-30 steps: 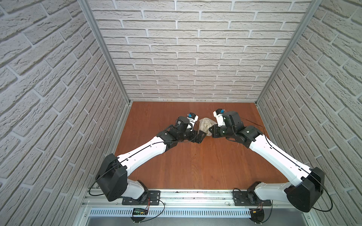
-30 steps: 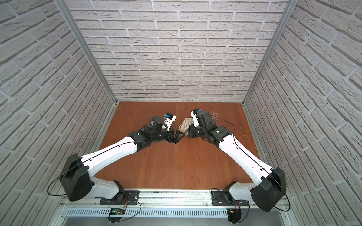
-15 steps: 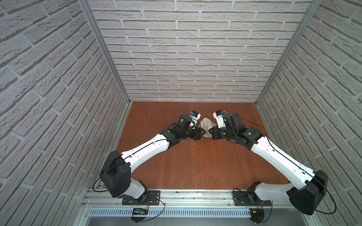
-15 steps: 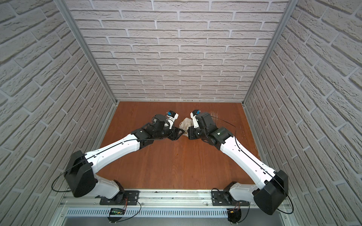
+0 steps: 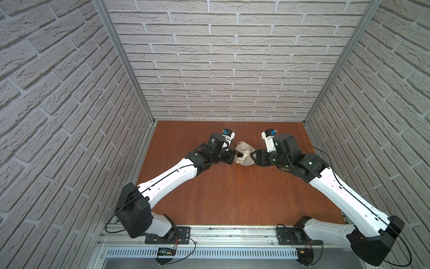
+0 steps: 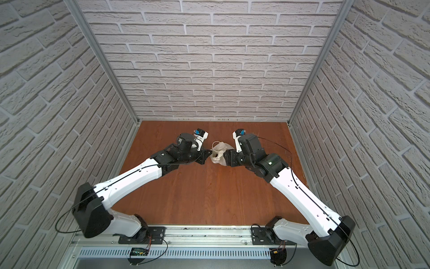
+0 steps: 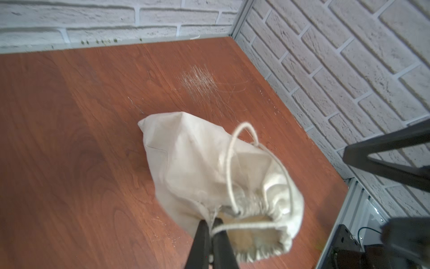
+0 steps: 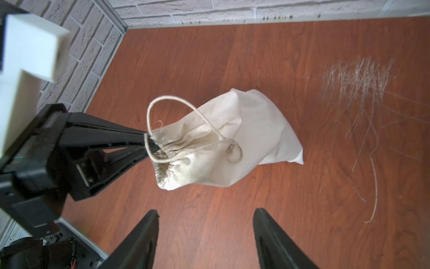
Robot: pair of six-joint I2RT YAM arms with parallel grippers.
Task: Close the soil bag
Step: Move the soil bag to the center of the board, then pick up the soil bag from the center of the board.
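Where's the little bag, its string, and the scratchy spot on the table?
soil bag (image 8: 256,130): right wrist view, cloth body.
cord (image 8: 169,98): right wrist view, top of loop.
scratch marks (image 8: 358,79): right wrist view, patch middle.

Pinched shut, the left gripper (image 7: 211,224) is showing only its tips to its own wrist camera, the rest running off the frame. Whether cord (image 7: 228,167) alone or the soil bag (image 7: 186,151) rim too is sitting between them is being hidden by the fingers. Just beyond those tips the bag's mouth is blurring, its contents unreadable. The spread-apart right gripper (image 8: 206,210) is being cropped at the finger roots, and a white block (image 8: 30,44) behind the left gripper's fingers is smearing out of focus. In both top views the fingertips are reading too small.
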